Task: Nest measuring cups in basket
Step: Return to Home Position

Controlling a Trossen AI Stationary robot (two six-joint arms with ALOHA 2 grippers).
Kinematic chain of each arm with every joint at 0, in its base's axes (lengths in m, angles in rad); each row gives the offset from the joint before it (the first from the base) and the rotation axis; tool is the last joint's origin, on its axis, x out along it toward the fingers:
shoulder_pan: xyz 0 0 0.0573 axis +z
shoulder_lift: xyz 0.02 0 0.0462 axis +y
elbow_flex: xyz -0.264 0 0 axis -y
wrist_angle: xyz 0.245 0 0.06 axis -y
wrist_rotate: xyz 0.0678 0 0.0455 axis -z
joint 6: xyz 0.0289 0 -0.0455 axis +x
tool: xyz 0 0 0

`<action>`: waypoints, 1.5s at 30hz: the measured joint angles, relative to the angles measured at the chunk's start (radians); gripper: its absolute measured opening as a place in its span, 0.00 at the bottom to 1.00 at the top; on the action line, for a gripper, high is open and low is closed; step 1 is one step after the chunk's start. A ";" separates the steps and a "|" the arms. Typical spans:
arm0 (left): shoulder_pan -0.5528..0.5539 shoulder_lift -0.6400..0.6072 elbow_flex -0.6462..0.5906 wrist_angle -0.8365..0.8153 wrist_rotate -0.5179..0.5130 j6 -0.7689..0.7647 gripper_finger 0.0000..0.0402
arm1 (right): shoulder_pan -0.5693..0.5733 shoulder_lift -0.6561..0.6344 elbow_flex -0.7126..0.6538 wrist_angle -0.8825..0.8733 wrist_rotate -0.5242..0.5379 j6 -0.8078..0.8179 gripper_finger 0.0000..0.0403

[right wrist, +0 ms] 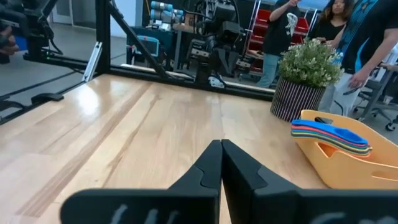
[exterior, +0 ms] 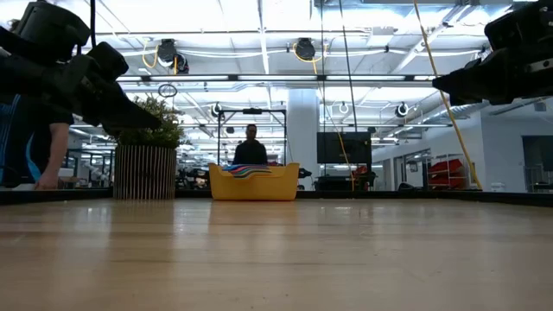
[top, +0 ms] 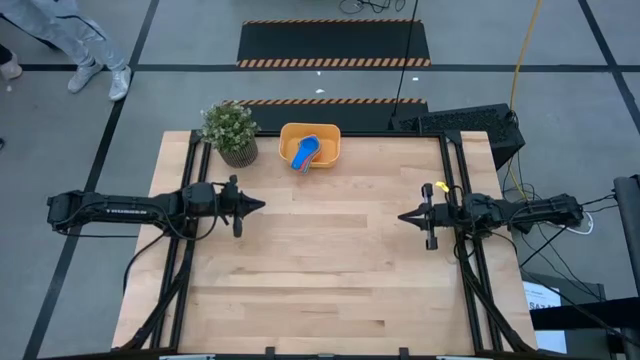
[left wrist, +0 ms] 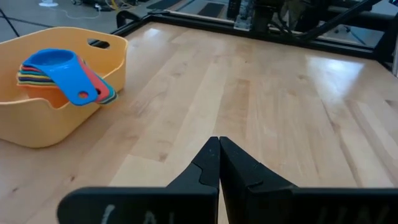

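Measuring cups nested, blue on top — in orange-yellow basket, table's far edge, handles over rim.

This is a robotics lab in an open industrial hall. The wooden bench stands on a grey floor crossed by dark tape lines, with black-and-orange hazard-striped mats just past its far edge and a yellow cable hanging near its far right corner. Beyond the bench are long rows of ceiling strip lights, red storage racks, another black-framed rig, and people standing about.
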 joint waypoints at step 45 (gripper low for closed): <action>0.000 -0.209 -0.058 0.021 0.033 0.046 0.00 | -0.005 -0.024 0.006 0.017 0.051 -0.033 0.00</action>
